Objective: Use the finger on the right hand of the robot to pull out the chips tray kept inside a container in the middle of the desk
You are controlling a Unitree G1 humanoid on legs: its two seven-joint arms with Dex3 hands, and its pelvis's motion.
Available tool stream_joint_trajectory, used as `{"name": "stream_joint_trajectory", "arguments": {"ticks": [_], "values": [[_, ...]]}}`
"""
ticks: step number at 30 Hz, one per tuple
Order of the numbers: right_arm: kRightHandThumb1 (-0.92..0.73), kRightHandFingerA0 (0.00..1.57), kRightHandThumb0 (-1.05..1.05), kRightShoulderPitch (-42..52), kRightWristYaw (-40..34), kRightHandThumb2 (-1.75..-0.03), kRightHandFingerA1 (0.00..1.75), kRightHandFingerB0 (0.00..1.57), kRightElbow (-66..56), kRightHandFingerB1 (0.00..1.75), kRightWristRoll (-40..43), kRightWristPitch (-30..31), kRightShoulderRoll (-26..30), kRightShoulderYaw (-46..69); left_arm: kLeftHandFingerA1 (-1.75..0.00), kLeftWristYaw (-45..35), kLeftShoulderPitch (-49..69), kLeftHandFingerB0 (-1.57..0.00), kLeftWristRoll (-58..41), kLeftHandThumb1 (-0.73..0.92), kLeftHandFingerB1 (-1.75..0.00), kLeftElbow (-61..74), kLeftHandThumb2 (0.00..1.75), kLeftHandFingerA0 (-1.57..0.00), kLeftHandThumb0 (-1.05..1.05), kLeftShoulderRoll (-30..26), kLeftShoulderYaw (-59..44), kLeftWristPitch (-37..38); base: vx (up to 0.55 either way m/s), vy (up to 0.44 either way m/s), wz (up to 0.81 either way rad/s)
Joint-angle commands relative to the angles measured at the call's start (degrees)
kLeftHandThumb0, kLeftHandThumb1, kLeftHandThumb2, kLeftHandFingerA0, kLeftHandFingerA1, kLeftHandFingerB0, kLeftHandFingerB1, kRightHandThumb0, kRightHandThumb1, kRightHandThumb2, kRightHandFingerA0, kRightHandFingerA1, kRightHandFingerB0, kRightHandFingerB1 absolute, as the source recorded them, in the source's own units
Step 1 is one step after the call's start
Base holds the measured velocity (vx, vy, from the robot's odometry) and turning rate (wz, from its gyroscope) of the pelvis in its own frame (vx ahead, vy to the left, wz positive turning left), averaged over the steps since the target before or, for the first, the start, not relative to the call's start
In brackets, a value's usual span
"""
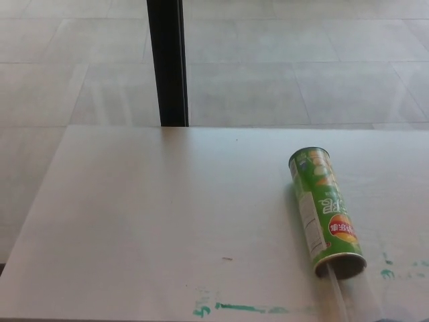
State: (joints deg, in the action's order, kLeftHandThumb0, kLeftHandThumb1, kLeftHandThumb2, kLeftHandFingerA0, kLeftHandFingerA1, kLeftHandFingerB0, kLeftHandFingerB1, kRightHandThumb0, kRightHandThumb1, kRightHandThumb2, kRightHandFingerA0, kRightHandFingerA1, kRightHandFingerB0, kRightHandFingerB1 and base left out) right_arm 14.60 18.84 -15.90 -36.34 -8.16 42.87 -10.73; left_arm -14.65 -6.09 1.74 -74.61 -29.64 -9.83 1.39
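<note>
A green chips can (324,209) lies on its side at the right of the white desk (147,215), with its open dark mouth (348,265) turned toward the near edge. A clear plastic tray (352,295) sticks out of that mouth and reaches down to the bottom edge of the head view. It is faint and see-through, and I cannot tell what it holds. Neither hand shows in the picture.
A black post (167,64) stands just beyond the desk's far edge, over a pale tiled floor (301,80). Green marker smears (241,308) run along the near edge, with more smears (387,272) to the right of the can's mouth.
</note>
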Motion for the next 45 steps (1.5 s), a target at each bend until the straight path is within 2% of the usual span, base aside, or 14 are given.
{"name": "stream_joint_trajectory", "arguments": {"ticks": [1,9,14,19,28,29,30,32,33,34,35,39,44,45], "values": [[-0.53,0.90,-0.12,3.05,1.57,-0.55,1.03,0.35,-2.20,0.39,1.87,-0.10,0.67,2.56,-0.66,0.12,0.19,-0.67,0.50,0.73,-0.74,0.22,0.62,-0.57,-0.48,-1.57,0.43,-0.54,0.00,0.000,0.00],[-0.52,0.94,-0.13,5.51,0.46,-0.55,1.03,0.36,-3.00,0.40,2.46,-1.15,-0.75,4.19,-0.67,-0.29,0.06,-0.59,-0.40,0.73,-0.61,-0.02,0.61,-0.56,-0.46,-1.46,-0.34,-0.94,0.00,0.000,0.00],[-0.54,0.90,-0.16,5.88,1.94,-0.57,1.00,0.34,-3.61,0.39,1.96,-0.09,-0.59,4.05,-0.64,-0.24,0.20,-0.65,0.16,0.73,-0.70,0.30,0.60,-0.57,-0.47,-1.56,0.12,-0.88,0.00,0.000,0.00],[-0.52,0.92,-0.12,5.94,1.49,-0.55,1.01,0.35,-3.43,0.39,1.93,-0.33,-1.15,3.91,-0.65,-0.73,0.32,-0.55,-0.23,0.74,-0.58,0.23,0.62,-0.55,-0.47,-1.56,-0.15,-0.70,0.00,0.000,0.00],[-0.50,0.94,-0.12,4.22,0.15,-0.54,0.98,0.31,-2.22,0.39,1.16,-1.98,-1.31,4.24,-0.66,-0.23,0.45,-0.59,0.42,0.73,-0.59,0.00,0.62,-0.57,-0.48,-1.26,0.51,-0.37,0.00,0.000,0.00],[-0.33,0.96,-0.08,3.80,-0.30,-0.84,1.02,0.19,-1.92,0.54,1.55,-2.36,-1.42,4.64,-0.67,-0.21,0.52,-0.60,0.25,0.73,-0.60,-0.06,0.62,-0.58,-0.48,-1.23,0.36,-0.55,0.00,0.000,0.00],[-0.51,0.93,-0.12,3.05,0.19,-0.55,0.97,0.19,-2.15,0.37,2.68,-1.93,-1.40,5.63,-0.65,-0.03,0.55,-0.62,0.28,0.73,-0.59,-0.03,0.61,-0.60,-0.47,-1.19,0.39,-0.67,0.00,0.000,0.00],[-0.51,0.94,-0.11,1.66,1.64,-0.54,0.93,0.14,-3.11,0.35,3.85,-0.49,-1.17,7.47,-0.65,-0.01,0.65,-0.61,0.27,0.73,-0.59,-0.01,0.62,-0.58,-0.47,-1.17,0.40,-0.62,0.00,0.000,0.00],[-0.34,0.93,-0.07,0.94,1.60,-0.82,0.96,0.01,-2.95,0.48,5.11,-1.04,-1.15,8.50,-0.65,-0.44,0.84,-0.62,-0.08,0.73,-0.62,0.11,0.62,-0.58,-0.47,-1.24,0.10,-0.64,0.00,0.000,0.00],[-0.34,0.93,-0.07,0.92,1.72,-0.82,0.96,0.01,-2.93,0.48,5.10,-1.12,-1.24,8.60,-0.65,-0.45,0.85,-0.62,-0.08,0.73,-0.62,0.11,0.62,-0.58,-0.47,-1.24,0.09,-0.64,0.00,0.000,0.00],[-0.50,0.90,-0.09,0.09,1.41,-0.54,1.01,0.00,-4.19,0.29,5.82,0.29,-1.79,10.81,-0.63,-0.42,0.85,-0.60,-0.31,0.72,-0.60,-0.15,0.62,-0.56,-0.47,-1.16,-0.21,-0.73,0.00,0.000,0.00],[-0.47,0.93,-0.13,-0.24,2.05,-0.69,1.04,0.00,-6.51,0.00,7.50,1.98,-2.92,14.55,-0.65,-0.06,0.89,-0.62,-0.37,0.73,-0.63,-0.23,0.61,-0.57,-0.46,-1.12,-0.46,-1.05,0.00,0.000,0.00],[-0.41,0.92,-0.12,1.52,3.46,-0.66,0.97,0.00,-10.14,0.04,11.83,2.80,-3.40,20.64,-0.63,-0.44,1.07,-0.60,0.06,0.73,-0.60,0.00,0.62,-0.56,-0.46,-1.43,-0.02,-0.82,0.00,0.000,0.00],[-0.44,0.94,-0.09,3.26,3.84,-0.56,0.95,0.00,-12.26,0.03,12.57,3.18,-3.39,23.08,-0.64,-0.13,1.07,-0.62,0.11,0.73,-0.61,-0.05,0.61,-0.57,-0.48,-1.38,-0.01,-0.81,0.00,0.000,0.00]]}}
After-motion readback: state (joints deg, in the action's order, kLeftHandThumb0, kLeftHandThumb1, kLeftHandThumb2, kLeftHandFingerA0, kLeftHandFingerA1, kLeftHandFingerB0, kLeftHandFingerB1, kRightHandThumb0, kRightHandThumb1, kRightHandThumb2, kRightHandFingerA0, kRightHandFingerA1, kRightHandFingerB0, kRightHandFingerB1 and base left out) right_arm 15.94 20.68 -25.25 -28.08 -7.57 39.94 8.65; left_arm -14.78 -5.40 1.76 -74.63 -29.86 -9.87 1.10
